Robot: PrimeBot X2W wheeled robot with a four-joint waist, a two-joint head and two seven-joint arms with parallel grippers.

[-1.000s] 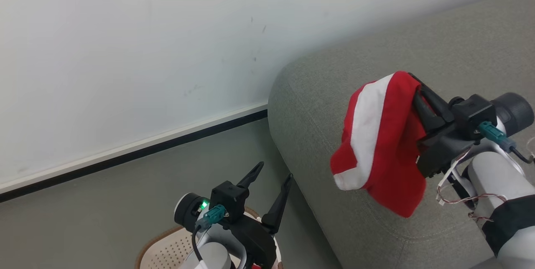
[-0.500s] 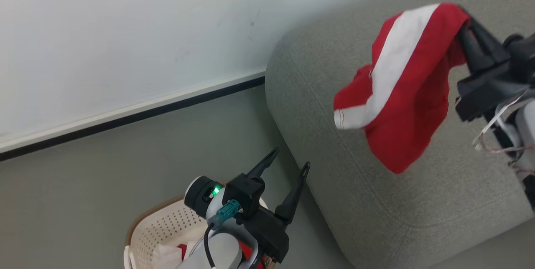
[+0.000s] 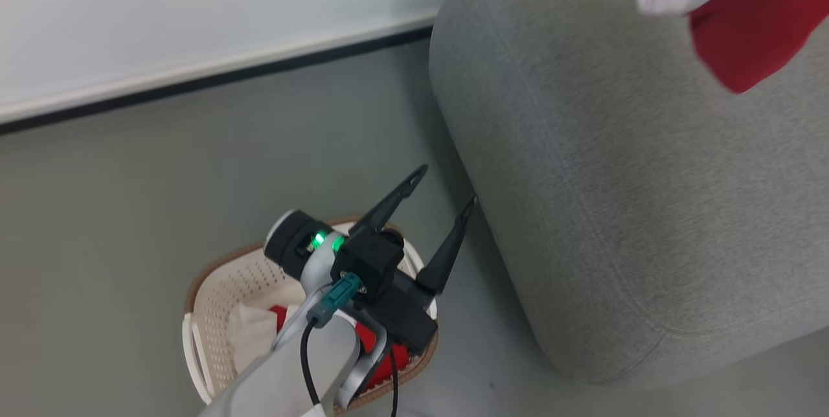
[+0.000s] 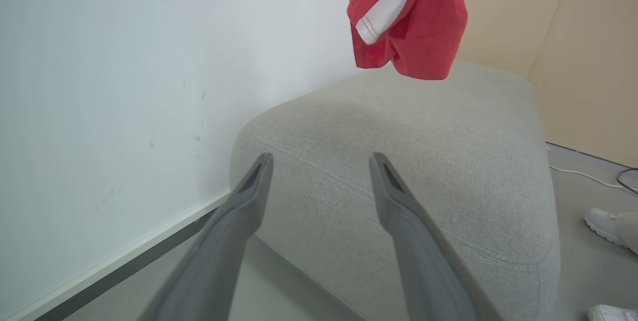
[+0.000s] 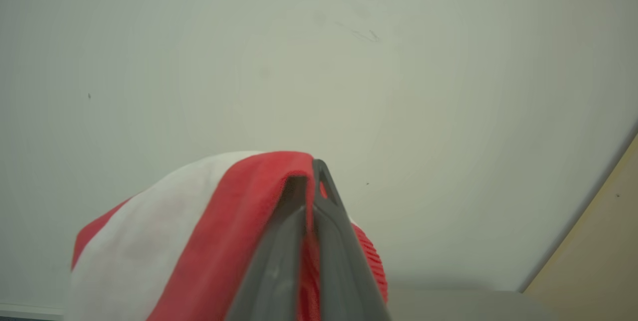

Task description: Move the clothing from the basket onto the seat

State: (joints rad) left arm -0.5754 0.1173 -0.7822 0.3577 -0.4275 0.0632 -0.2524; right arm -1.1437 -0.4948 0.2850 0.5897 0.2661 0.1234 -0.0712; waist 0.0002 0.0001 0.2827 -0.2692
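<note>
I'm seeing one basket [image 3: 217, 287] at lower left, holding leftover red and white clothing [image 3: 249, 333], with my left pincer [image 3: 447, 185] hanging spread and empty above it. Over the one seat [image 3: 615, 177], I'm carrying one red garment [image 3: 745, 35] clamped in my right pincer [image 5: 312, 186]. I'm aiming to lower it well inside the edge before releasing.

the head camera looks steeply down from above the left gripper [image 3: 447, 185], taking in the basket [image 3: 223, 274], the floor [image 3: 162, 164] and the end of the sofa [image 3: 615, 210]. the left wrist camera sits low, facing up and across at that same sofa and the hanging red and white garment [image 4: 413, 27]. the right wrist camera is pressed close to that garment, facing the wall [image 5: 349, 62].
</note>
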